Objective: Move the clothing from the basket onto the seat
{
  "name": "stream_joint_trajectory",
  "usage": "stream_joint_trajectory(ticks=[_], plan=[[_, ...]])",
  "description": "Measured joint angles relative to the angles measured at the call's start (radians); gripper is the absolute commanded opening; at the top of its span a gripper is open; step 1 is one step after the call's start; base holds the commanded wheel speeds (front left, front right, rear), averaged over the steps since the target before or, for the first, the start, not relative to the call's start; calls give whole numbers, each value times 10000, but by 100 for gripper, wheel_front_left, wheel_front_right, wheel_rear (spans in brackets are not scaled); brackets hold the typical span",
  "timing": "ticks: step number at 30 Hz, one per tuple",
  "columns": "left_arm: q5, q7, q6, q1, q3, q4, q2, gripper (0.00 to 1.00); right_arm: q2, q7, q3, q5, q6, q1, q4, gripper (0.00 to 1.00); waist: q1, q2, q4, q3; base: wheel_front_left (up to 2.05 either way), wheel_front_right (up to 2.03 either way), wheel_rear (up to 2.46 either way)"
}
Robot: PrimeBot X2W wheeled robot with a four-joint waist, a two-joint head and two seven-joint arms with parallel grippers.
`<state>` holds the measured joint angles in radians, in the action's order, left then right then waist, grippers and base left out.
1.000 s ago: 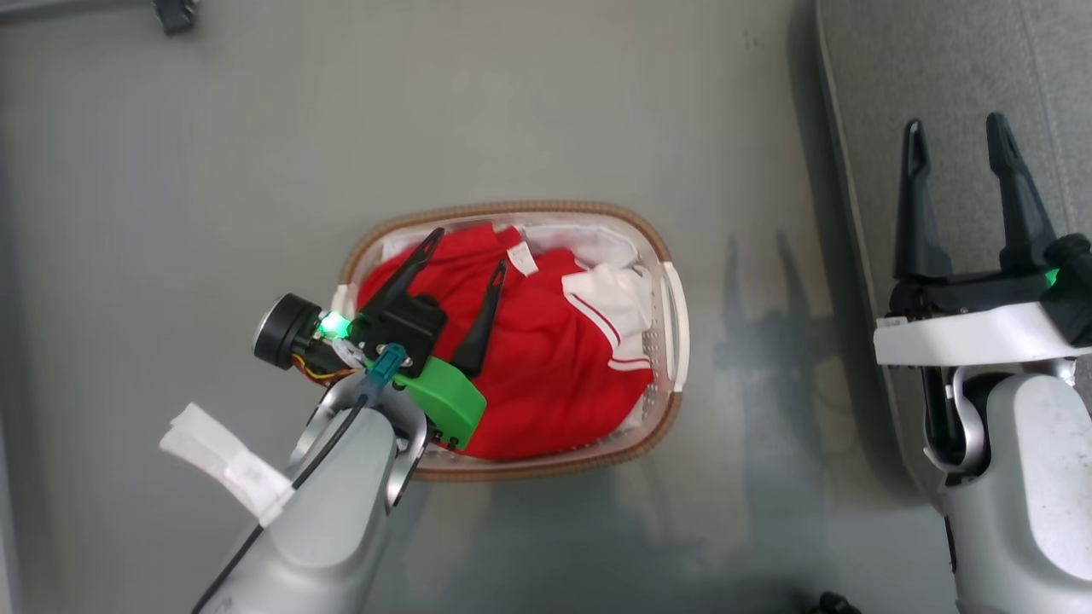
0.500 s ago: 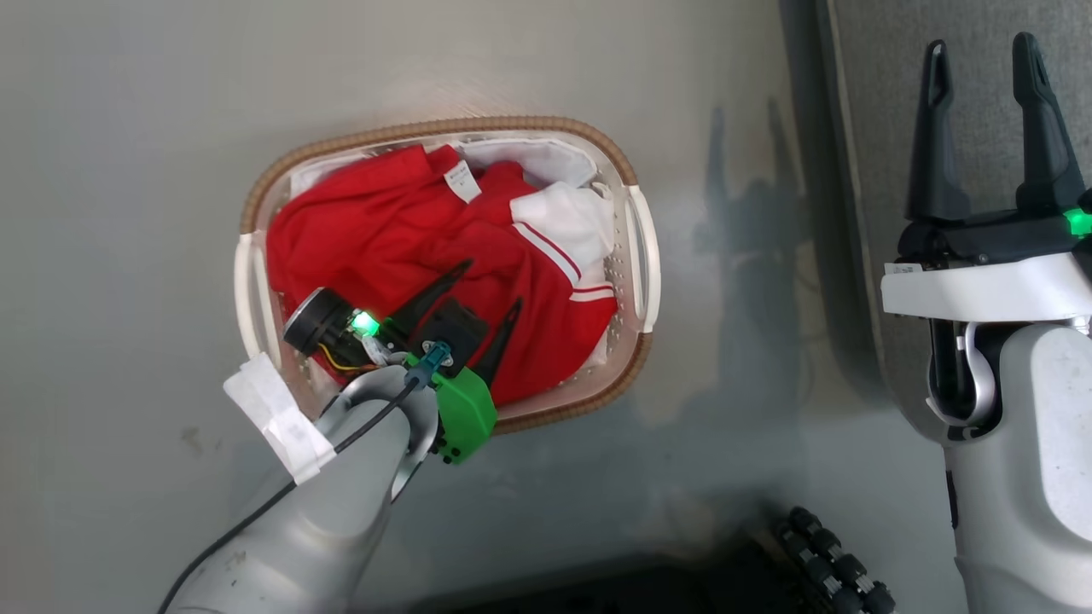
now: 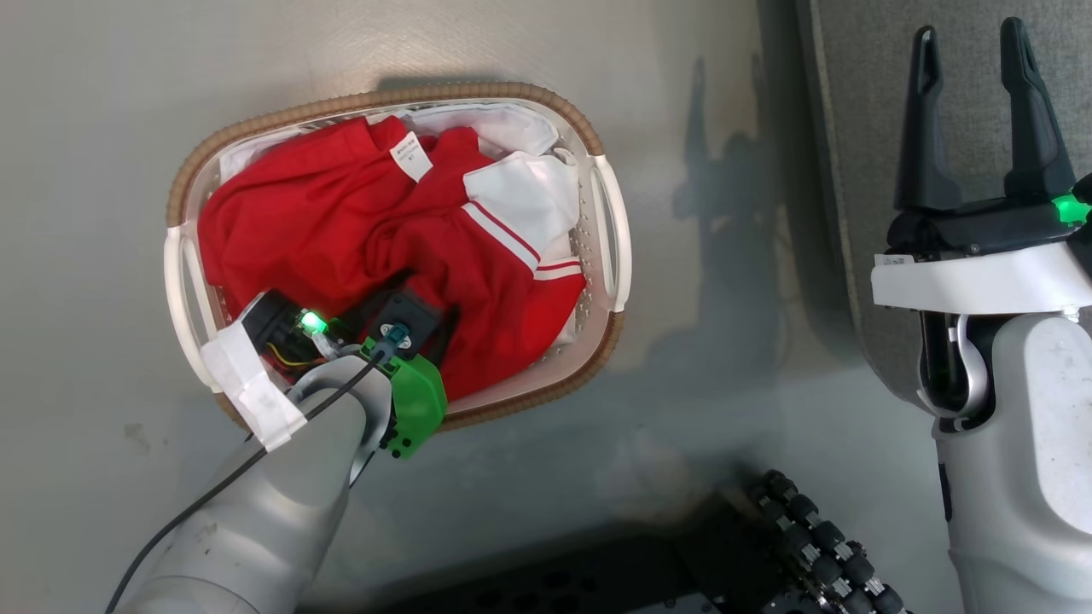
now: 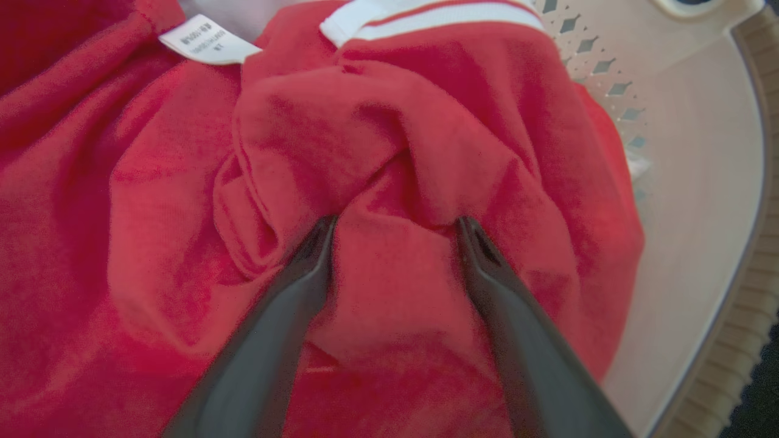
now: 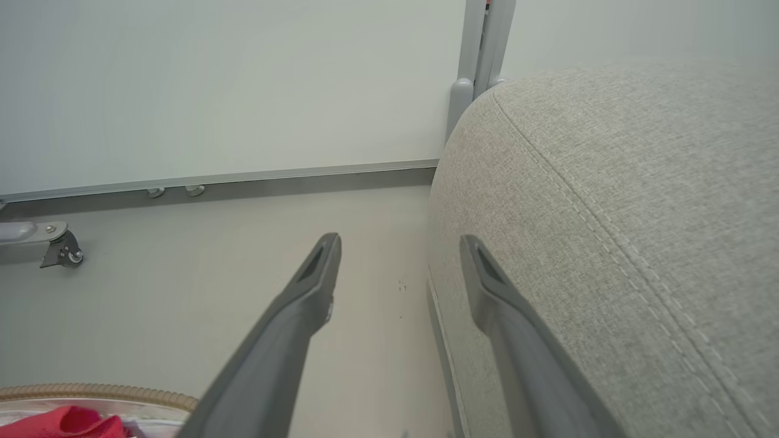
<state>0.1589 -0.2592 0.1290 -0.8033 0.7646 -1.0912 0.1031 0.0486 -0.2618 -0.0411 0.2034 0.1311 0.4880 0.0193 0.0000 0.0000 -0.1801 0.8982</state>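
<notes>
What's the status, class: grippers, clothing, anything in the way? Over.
Left gripper open, pressed into clothing in basket. Right gripper open, empty, by seat edge. Bare floor between basket and seat.

Pale grey floor (image 3: pixel 94 102), glossy w/ soft shadows, meets a white wall panel (image 5: pixel 213 79) edged by a metal rail (image 5: pixel 304 171); caster (image 5: pixel 67 254) & grey post (image 5: pixel 481 42) stand by it.
</notes>
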Motion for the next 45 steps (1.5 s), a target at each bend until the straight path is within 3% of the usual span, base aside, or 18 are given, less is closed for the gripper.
stream_joint_trajectory(ticks=[2, 3, 5, 13, 23, 38, 45], plan=[[52, 0, 0, -110, 44, -211, -10, 59, 0, 0, 21, 2, 0, 7, 0, 100, 1, 0, -50, 34, 0, 0, 0], [77, -2, 0, -165, 59, -330, -25, 28, 0, 0, 31, 4, 0, 11, -6, 100, 0, 0, -71, 44, 0, 0, 0], [109, -2, 0, -217, 102, -479, -56, 0, 2, 0, 36, 17, 0, 12, -31, 100, 0, 0, -87, 32, 0, 0, 0], [359, -19, -4, -246, 165, -612, -151, 0, -2, 2, 84, -31, 0, -15, -253, 100, 0, 0, -25, -292, 0, 0, 0], [625, -33, -104, 731, -232, 1300, 157, 0, -6, 0, 123, -422, 0, -375, -646, 100, 0, 0, 243, -1339, 0, 0, 0], [639, -48, -56, 2336, -560, 4372, 817, 0, -10, 0, 244, -911, 0, -2155, -1496, 100, 0, 0, 877, -4166, 0, 0, 0], [621, -48, -12, 2376, 117, 5363, 1348, 0, -6, 2, 334, -1003, 0, -3123, -1789, 100, -1, 0, 1144, -5733, 0, 0, 0]])
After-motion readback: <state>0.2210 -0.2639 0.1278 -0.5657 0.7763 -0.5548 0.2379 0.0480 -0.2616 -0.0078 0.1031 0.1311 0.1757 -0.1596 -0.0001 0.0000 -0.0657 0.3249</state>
